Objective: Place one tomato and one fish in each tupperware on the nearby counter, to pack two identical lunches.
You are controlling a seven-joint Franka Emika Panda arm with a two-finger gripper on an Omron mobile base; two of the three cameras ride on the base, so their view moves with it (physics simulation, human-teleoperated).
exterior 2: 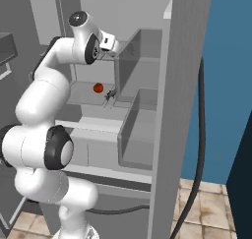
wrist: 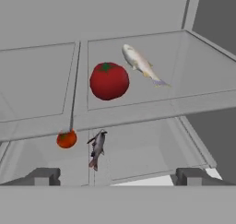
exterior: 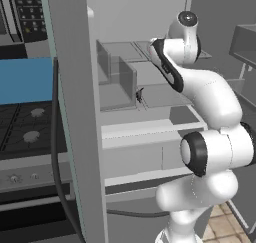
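Fingers (wrist: 118, 176) spread wide, empty. Lower shelf: small tomato (wrist: 67, 139) beside darker fish (wrist: 97, 148). Upper shelf: big tomato (wrist: 109, 80), pale fish (wrist: 140, 64). Fish probably slick, limp; grip mid-body, gently.

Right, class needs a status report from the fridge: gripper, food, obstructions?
Gripper open, empty, facing shelves. Big tomato beside pale fish on upper shelf; small tomato and grey fish below. Nothing blocking.

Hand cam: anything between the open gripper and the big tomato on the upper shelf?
Nothing blocks it. In the hand view the gripper stands open, and only the glass shelf's front edge crosses below the large tomato; the pale fish lies beside it.
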